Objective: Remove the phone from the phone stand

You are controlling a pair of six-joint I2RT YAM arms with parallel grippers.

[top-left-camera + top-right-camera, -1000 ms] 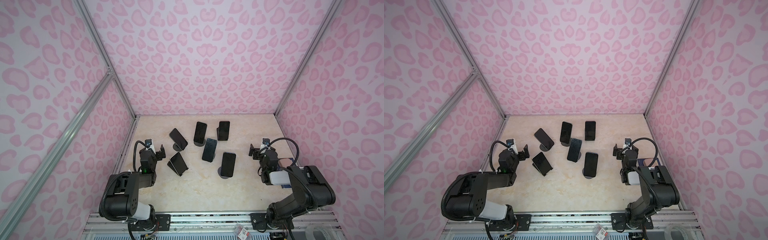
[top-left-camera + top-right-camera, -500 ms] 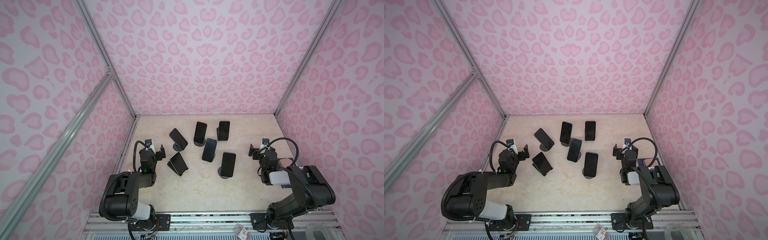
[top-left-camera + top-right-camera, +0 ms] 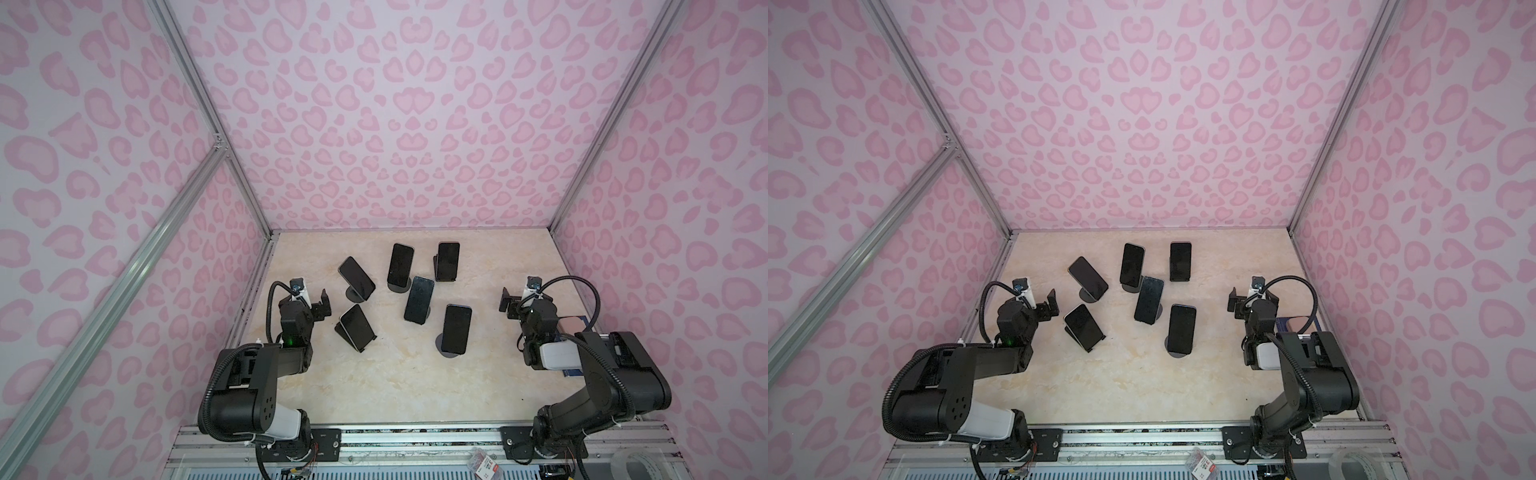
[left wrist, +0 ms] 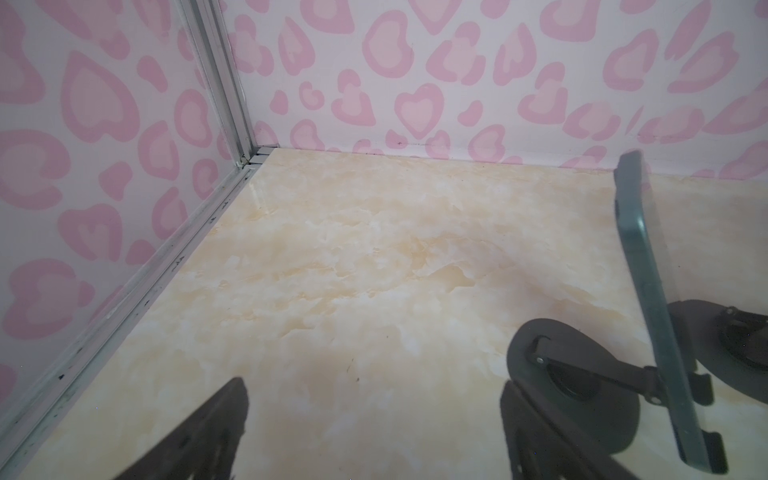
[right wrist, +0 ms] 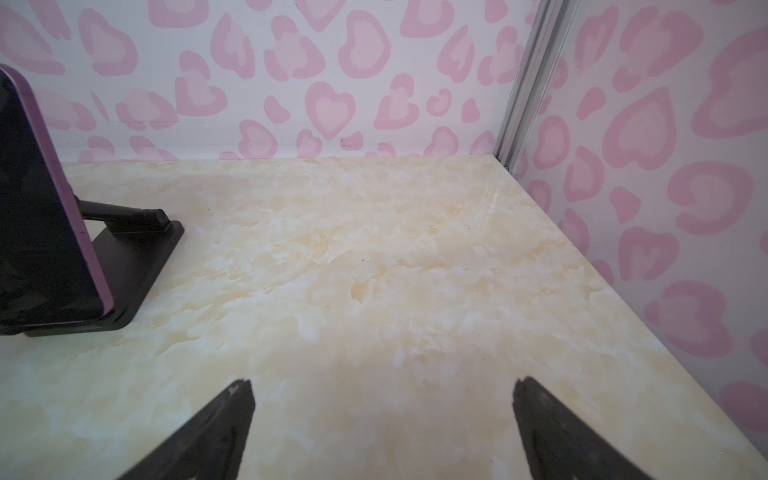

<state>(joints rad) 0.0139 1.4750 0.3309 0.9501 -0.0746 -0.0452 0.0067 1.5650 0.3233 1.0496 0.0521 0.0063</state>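
- Nearest the rail, both arms sit folded low at the front corners of the table (image 3: 374, 386). The left gripper (image 4: 372, 390) has its jaws spread wide with nothing between them. The right gripper (image 5: 382, 384) is equally wide and empty.
- Just beyond, the near-left phone (image 3: 356, 328) leans back on a low folding stand (image 3: 338, 330). It lies just to the right of the left gripper and a little nearer the rail. Its long axis runs roughly front to back on a slant.
- The near-right phone (image 3: 456, 328) stands steeply on a round-foot stand (image 3: 451, 351). It is between the arms, closer to the right one, yet well apart from the right gripper.
- The middle phone (image 3: 419, 299) is tilted just behind it, and its support is mostly hidden.
- Farther back, the far-left phone (image 4: 652, 299) shows edge-on to the left wrist camera, propped on a disc stand (image 4: 573, 395).
- The far-middle phone (image 3: 401, 265) is beside it.
- The far-right phone (image 5: 41, 216) rests on a flat black stand (image 5: 137, 253).
- Six phones sit on supports, so I cannot tell which one is meant. The left arm is clearly nearer the two left ones. Taking the near-left phone would probably mean a short sideways reach, with the jaws closing across its narrow width.
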